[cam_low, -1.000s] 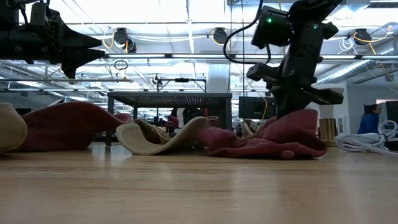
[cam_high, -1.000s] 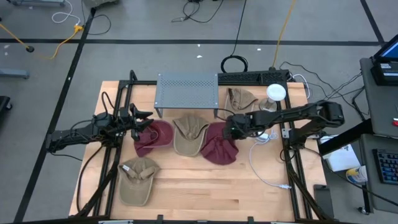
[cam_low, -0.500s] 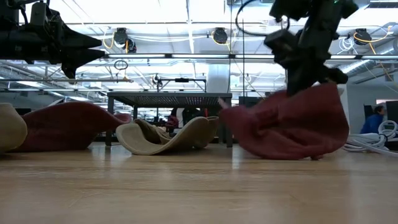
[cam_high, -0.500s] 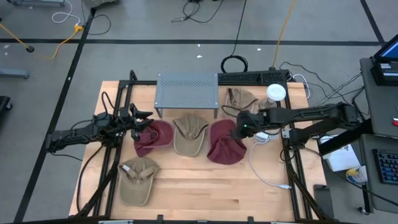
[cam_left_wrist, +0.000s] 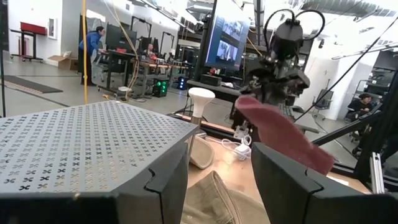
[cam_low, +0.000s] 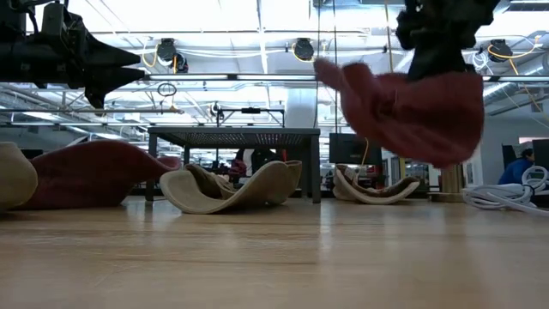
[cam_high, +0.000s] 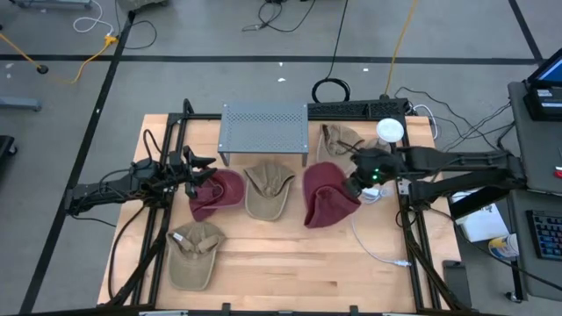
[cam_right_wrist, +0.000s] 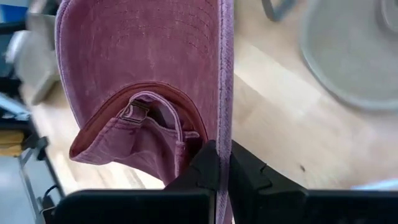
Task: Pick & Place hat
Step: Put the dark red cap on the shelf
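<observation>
Right now, my read on the risks, gripper outward:

right gripper [cam_high: 355, 186]: clenched on the edge of the maroon hat [cam_high: 327, 195]; I see the fabric pinched thin between the fingers [cam_right_wrist: 242, 171] in the right wrist view.
grip risk: I judge that hold slim; a quick swing could let the cloth slide out.
maroon hat: lifted clear of the desk [cam_high: 263, 263], hanging loose below the gripper, near the desk's right side.
snag risk: the dangling crown could brush the tan hat [cam_high: 269, 190] just beside it, or the white cable [cam_high: 373, 246] lying near, if I carry it low.
perforated rack [cam_high: 263, 128]: at the back; the drooping cloth may catch its edge.
left gripper [cam_high: 200, 170]: waiting partly open, holding nothing, over the second maroon hat [cam_high: 219, 193].
clash risk: low, arms well apart.
</observation>
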{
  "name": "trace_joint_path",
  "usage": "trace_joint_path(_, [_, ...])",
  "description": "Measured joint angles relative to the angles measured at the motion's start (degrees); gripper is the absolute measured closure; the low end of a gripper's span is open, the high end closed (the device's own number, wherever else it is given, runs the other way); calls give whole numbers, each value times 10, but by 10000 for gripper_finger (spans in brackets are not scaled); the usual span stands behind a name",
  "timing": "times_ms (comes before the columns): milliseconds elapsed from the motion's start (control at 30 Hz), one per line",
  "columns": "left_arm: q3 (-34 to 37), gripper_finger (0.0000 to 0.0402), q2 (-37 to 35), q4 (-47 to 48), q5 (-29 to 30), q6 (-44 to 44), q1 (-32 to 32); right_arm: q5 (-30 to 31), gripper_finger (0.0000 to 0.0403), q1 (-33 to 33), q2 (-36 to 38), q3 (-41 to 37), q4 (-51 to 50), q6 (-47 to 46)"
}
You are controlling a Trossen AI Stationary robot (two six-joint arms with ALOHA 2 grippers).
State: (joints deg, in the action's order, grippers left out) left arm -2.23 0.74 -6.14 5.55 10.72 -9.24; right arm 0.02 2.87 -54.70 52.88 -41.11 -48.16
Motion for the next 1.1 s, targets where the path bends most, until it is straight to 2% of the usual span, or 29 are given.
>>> trace_joint_path(300, [0,222,0,0,0,0,0,1,397,0,38,0,37,86])
trace_joint_path(667, [0,222,0,0,0,0,0,19,397,0,47,0,62,155])
trace_joint_path(1100, [0,222,0,0,0,0,0,32,397,0,47,0,218,310])
